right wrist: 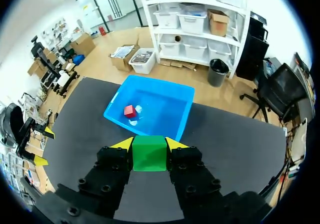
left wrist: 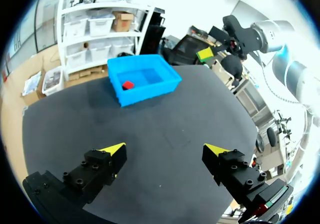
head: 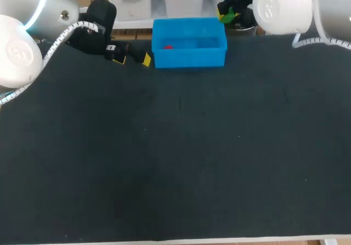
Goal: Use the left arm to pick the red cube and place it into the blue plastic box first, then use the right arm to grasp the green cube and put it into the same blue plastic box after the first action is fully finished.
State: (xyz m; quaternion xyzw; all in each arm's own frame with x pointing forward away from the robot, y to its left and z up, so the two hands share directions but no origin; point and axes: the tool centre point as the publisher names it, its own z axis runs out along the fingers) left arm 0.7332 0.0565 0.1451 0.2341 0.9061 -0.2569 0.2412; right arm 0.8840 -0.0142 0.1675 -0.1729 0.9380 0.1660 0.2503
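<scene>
Between the fingers of the right gripper [right wrist: 149,144] sits the green cube [right wrist: 148,155], pinched from both sides by the yellow tips; just ahead of them lies the blue plastic box [right wrist: 172,101], with the red cube [right wrist: 129,110] resting on its floor; the left gripper [left wrist: 165,149] hovers above the black table [left wrist: 165,119], fingers spread wide with nothing between them; the box lies well ahead of them.

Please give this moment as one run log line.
red cube: in blue box | green cube: in right gripper, outside box | left gripper: open, empty
</scene>
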